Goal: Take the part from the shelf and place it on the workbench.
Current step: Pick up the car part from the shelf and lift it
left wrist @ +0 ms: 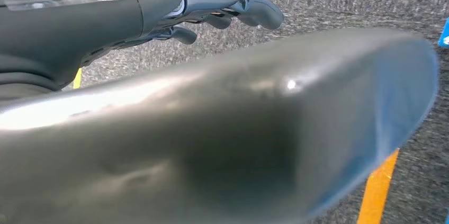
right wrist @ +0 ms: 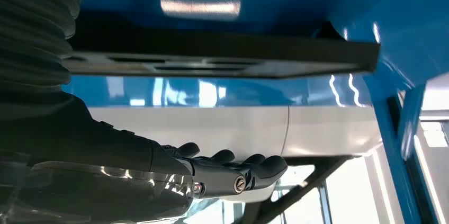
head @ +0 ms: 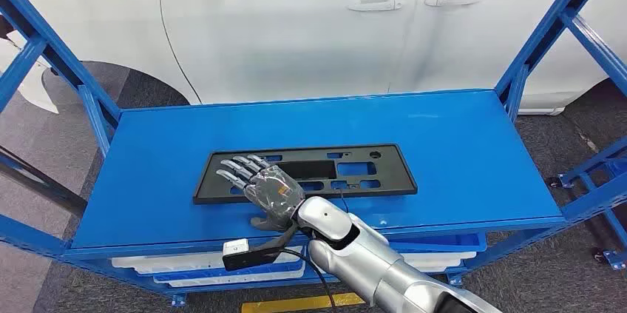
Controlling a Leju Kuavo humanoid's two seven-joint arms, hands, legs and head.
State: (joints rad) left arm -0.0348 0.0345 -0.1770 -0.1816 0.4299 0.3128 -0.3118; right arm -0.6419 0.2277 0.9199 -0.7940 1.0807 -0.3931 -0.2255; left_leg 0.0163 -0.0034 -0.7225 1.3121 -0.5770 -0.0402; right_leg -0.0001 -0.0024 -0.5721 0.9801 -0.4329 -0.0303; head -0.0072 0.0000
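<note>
The part point(head: 355, 172) is a flat black rectangular panel with several cut-outs, lying on the blue shelf top point(head: 458, 143). My right hand point(head: 262, 183) is over the panel's left end, fingers stretched out and spread across it, thumb beside its near edge. In the right wrist view the fingers point(right wrist: 249, 171) stand apart from the panel point(right wrist: 222, 57), with a gap between them. It holds nothing. My left hand point(left wrist: 222, 7) hangs over grey carpet, fingers loosely bent and empty.
A white car point(head: 296, 24) stands right behind the shelf. Blue frame posts point(head: 547, 32) rise at both sides. White trays point(head: 185, 265) sit on the level below the shelf top. Yellow tape point(left wrist: 377, 189) marks the carpet.
</note>
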